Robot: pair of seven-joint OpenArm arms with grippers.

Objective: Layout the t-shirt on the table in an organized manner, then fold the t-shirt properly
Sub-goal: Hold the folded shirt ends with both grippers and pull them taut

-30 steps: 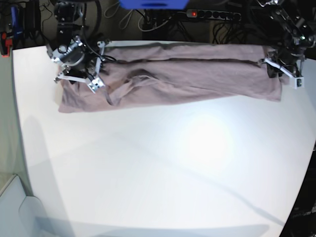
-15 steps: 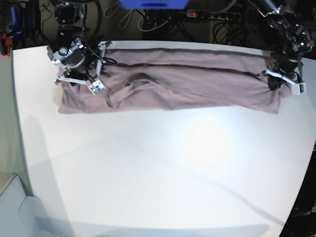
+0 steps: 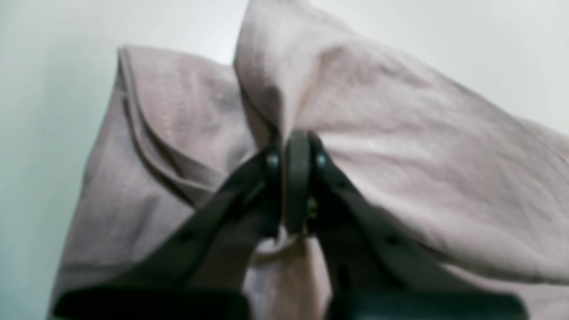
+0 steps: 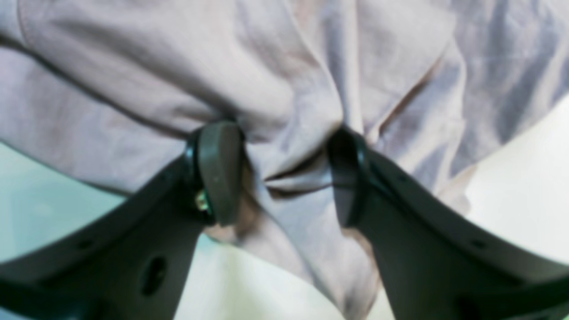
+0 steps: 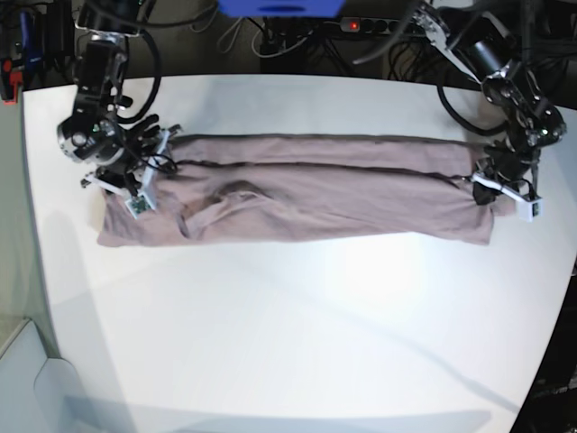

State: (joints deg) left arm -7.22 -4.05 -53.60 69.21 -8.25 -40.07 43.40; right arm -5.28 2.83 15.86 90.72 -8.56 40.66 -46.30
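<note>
The mauve t-shirt (image 5: 315, 198) lies stretched as a long folded band across the far half of the white table (image 5: 288, 343). My left gripper (image 5: 491, 188) is at the shirt's right end. In the left wrist view it (image 3: 295, 146) is shut, pinching a fold of the t-shirt (image 3: 400, 155). My right gripper (image 5: 135, 185) is at the shirt's left end. In the right wrist view it (image 4: 284, 178) has its jaws partly apart and clamped on a thick bunch of the t-shirt (image 4: 266, 66). A sleeve fold (image 5: 234, 194) lies left of the middle.
Behind the table's far edge are a power strip with a red light (image 5: 379, 25), a blue object (image 5: 279, 7) and tangled cables. A pale object (image 5: 27, 379) stands off the table's left front corner. Bare tabletop fills the near half.
Both grippers have moved toward the near side, dragging the shirt with them. A strip of bare table now shows behind the shirt, and the band lies flatter and straighter.
</note>
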